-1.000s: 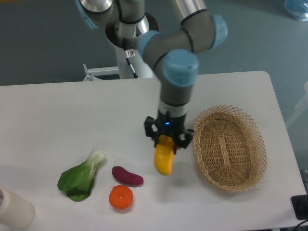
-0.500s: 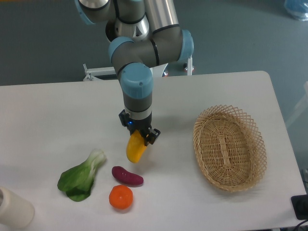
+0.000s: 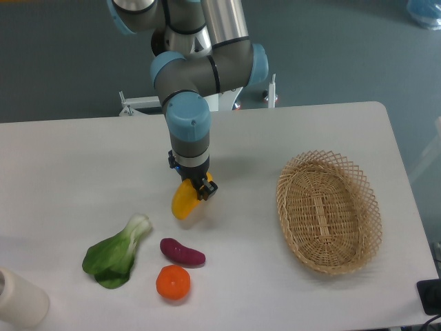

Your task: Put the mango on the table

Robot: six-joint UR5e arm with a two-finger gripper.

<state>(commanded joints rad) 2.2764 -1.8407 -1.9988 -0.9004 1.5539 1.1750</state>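
My gripper (image 3: 192, 192) is closed on the mango (image 3: 183, 201), holding it low over the table (image 3: 83, 158), I think for release.

The claw (image 3: 195, 187) grips the mango (image 3: 183, 201) low over the table (image 3: 69, 158), left of the wicker basket (image 3: 329, 211).

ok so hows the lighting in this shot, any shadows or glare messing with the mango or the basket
In the fixed camera view the light is soft and even; the mango is sharp and free of glare in the gripper, with a faint shadow on the white table beside it. The wicker basket is crisp, its shadow thin along its lower rim.
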